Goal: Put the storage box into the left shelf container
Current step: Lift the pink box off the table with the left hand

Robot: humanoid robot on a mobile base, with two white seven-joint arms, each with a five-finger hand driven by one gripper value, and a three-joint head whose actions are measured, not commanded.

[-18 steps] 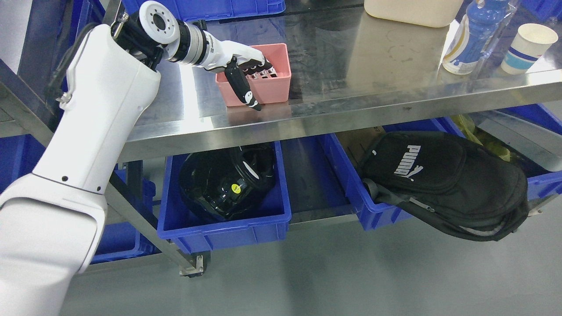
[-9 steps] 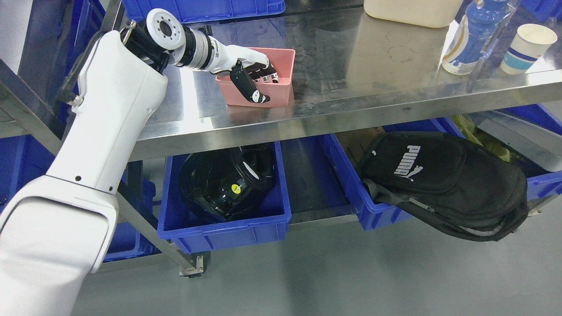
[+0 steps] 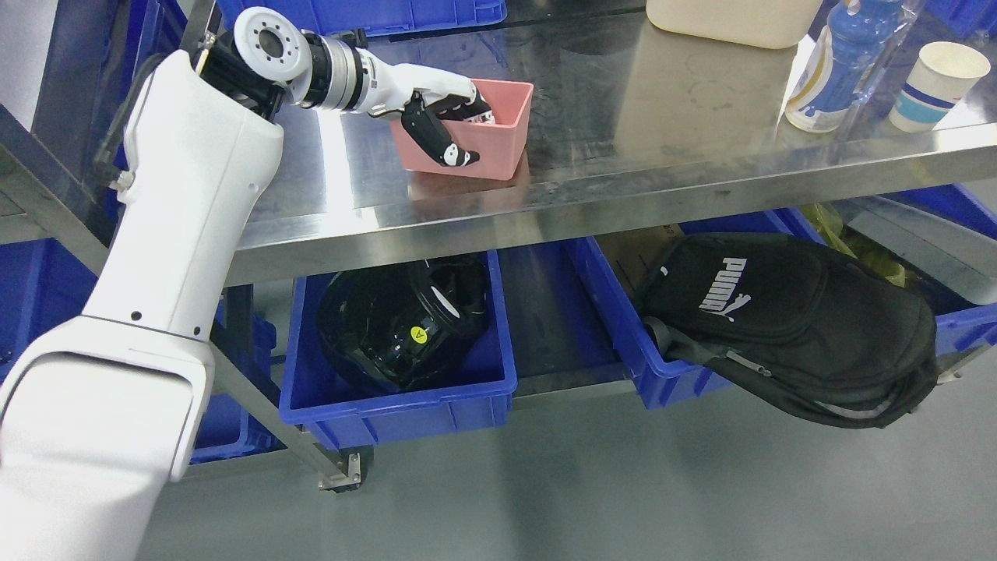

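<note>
White left hand [image 3: 436,117] clasps the pink rectangular plastic storage box [image 3: 487,140] — thumb outside, fingers inside — tilted above the steel shelf top [image 3: 662,140].

We see bare steel tabletop [image 3: 662,117] mid-frame, open for passing. At upper right a bottle [image 3: 837,62] and paper cup [image 3: 935,74] crowd the edge. Below, a helmet [image 3: 401,323] fills the lower-left blue bin [image 3: 397,409].
</note>
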